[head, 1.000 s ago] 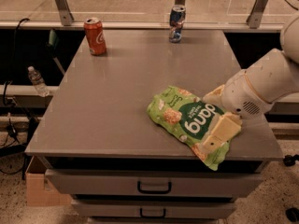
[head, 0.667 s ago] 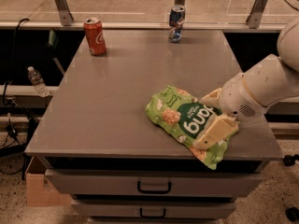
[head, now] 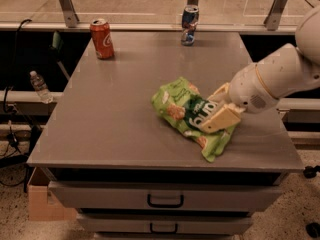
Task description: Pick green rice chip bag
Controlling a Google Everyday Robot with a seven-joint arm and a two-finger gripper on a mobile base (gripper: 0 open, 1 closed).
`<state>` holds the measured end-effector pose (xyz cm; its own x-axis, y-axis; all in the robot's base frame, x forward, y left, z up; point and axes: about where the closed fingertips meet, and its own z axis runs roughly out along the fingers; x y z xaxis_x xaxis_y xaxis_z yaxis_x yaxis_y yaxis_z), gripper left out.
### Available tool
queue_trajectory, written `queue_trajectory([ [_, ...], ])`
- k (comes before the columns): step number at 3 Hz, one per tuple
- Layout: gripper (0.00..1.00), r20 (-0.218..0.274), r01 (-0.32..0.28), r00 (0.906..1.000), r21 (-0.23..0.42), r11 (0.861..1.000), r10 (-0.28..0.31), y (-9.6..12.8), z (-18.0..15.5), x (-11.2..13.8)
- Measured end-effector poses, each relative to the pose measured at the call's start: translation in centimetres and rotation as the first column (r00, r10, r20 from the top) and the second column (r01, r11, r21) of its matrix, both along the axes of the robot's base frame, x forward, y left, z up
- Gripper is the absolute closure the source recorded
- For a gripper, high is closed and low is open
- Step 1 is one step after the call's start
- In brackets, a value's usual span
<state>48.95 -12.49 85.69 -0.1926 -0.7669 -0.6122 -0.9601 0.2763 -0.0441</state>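
Observation:
The green rice chip bag (head: 182, 109), a crinkly lime-green pouch with a dark green circle and white letters, lies on the grey cabinet top (head: 125, 114) right of its middle, near the front edge. My gripper (head: 210, 110) comes in from the right on a white arm. One beige finger (head: 220, 119) lies over the front of the bag's right part and the other (head: 218, 92) shows behind it. The fingers are closed on the bag.
A red soda can (head: 102, 38) stands at the back left of the top. A blue soda can (head: 189, 25) stands at the back middle. Drawers with dark handles (head: 165, 200) sit below the front edge. A plastic bottle (head: 39, 86) lies off to the left.
The gripper and the bag in it have shifted slightly to the left. The cans have not moved.

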Motion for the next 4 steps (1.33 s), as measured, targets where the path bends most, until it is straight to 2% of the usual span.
queue_trajectory([
  [1,1.00,0.038,0.006,0.9992,0.102,0.995,-0.010,0.1,4.2,3.7],
  [2,1.00,0.014,0.009,0.9998,0.213,0.977,-0.012,-0.6,7.9,6.4],
  [3,1.00,-0.033,0.019,0.9994,0.342,0.939,-0.008,-2.7,12.4,7.0],
  [4,1.00,0.032,-0.011,0.9995,0.379,0.925,-0.001,-2.7,16.2,7.0],
])
